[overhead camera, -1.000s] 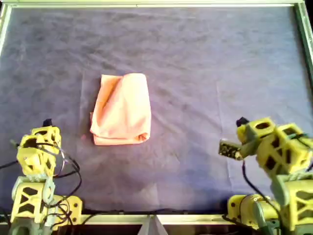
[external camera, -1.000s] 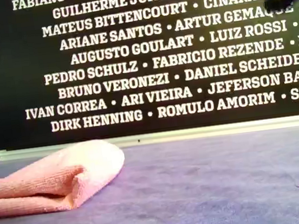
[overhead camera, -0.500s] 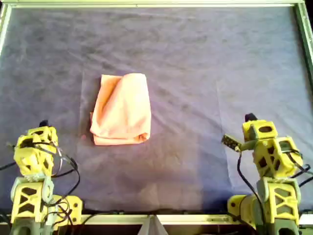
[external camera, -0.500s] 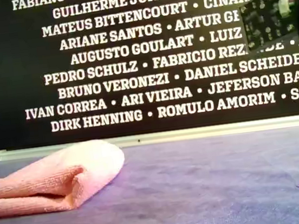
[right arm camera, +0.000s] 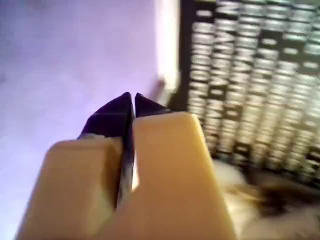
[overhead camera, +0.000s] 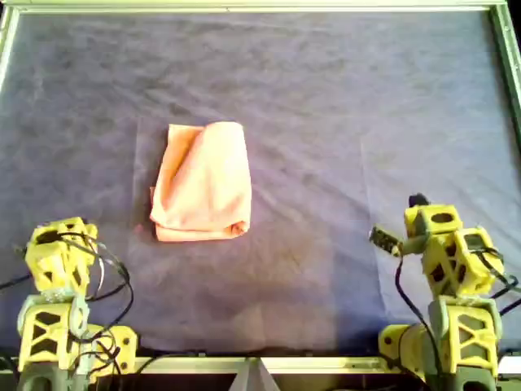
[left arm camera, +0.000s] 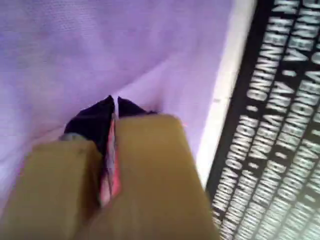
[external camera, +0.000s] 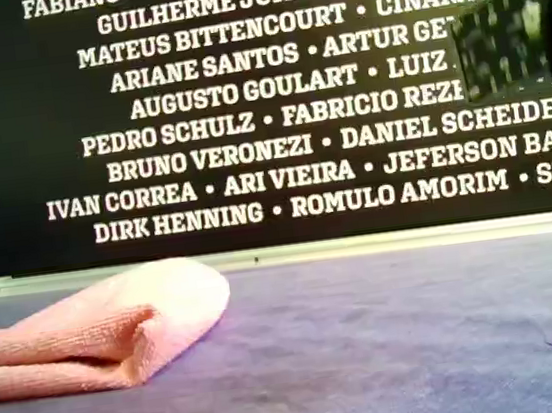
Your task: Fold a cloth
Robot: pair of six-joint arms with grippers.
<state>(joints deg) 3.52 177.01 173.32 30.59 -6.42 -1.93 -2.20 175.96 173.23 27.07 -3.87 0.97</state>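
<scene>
The salmon-pink cloth (overhead camera: 203,181) lies folded in a loose bundle on the dark table covering, left of centre in the overhead view. In the exterior view the cloth (external camera: 100,329) is a rounded fold at the left. In the left wrist view my left gripper (left arm camera: 113,100) is shut, its dark tips together with nothing between them. My right gripper (right arm camera: 132,97) is also shut and holds nothing. Neither wrist view shows the cloth. One yellow arm (overhead camera: 57,261) sits at the overhead view's lower left and another yellow arm (overhead camera: 444,244) at its lower right, both well apart from the cloth.
The purple-grey table covering (overhead camera: 326,98) is ringed by a pale frame (overhead camera: 260,6). A black banner with white names (external camera: 245,120) stands behind the far edge. A blurred dark circuit board (external camera: 502,33) on an arm shows at the exterior view's upper right.
Both arms have stayed near the overhead view's bottom edge. The dark board has come into the exterior view's upper right. The cloth has not moved.
</scene>
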